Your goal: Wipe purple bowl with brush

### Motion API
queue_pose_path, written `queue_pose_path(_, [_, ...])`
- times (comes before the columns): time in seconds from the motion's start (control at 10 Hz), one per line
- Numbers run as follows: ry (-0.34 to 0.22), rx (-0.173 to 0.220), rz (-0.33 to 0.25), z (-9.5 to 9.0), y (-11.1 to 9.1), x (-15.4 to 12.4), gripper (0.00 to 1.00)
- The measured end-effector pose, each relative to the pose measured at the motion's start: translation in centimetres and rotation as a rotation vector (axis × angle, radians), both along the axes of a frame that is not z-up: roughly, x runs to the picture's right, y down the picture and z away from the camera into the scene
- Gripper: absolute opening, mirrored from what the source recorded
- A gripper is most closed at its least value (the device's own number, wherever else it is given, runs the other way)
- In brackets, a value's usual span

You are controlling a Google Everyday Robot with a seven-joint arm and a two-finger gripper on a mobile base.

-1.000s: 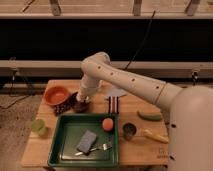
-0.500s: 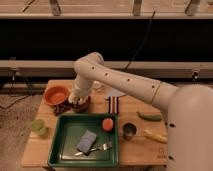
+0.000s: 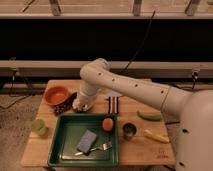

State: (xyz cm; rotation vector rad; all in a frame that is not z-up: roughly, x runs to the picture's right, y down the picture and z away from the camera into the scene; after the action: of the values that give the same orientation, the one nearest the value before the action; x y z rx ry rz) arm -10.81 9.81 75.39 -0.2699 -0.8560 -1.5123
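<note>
1. The gripper [image 3: 81, 104] hangs low at the end of the white arm, right over the purple bowl [image 3: 86, 108], which sits on the bench [image 3: 150, 150] at about 11 o'clock from the green tray [image 3: 56, 136]. The wrist hides most of the bowl. The jaws are shut, but I cannot tell whether they hold anything.

2. I cannot pick out the brush. If the gripper does not have it, or holds it loosely, a wiping stroke would probably miss the bowl's inside or let the tool twist out.

3. The bowl looks light and nothing pins it down. Too much sideways push could slide it toward 9 o'clock into the dark patterned item [image 3: 64, 106] lying just beside it, and on to the orange bowl [image 3: 56, 94] behind that.

4. Pressing down on the rim and not the middle could tip the bowl up or flip it.

5. The tray's far edge lies close at 6 o'clock from the bowl. A stroke that way may knock the bowl over the lip, toward the orange ball [image 3: 107, 124].

6. The striped cloth [image 3: 112, 105] lies near at 3 o'clock, under the arm. A wide sweep of the forearm could drag it.
</note>
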Motion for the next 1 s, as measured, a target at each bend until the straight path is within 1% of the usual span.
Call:
queue_pose_path(0.3, [0.053,0.002,0.026,2.3,-2.6,2.0,0.0])
queue_pose_path(0.5, [0.06,0.011,0.025,2.4,-3.4,1.8,0.0])
queue_pose_path(0.8, [0.04,0.025,0.014,1.6,-4.0,0.4,0.01])
queue_pose_path(0.9, [0.03,0.019,0.007,1.5,-4.0,-0.3,0.07])
queue_pose_path(1.0, [0.015,0.004,0.002,1.4,-3.9,-1.1,0.19])
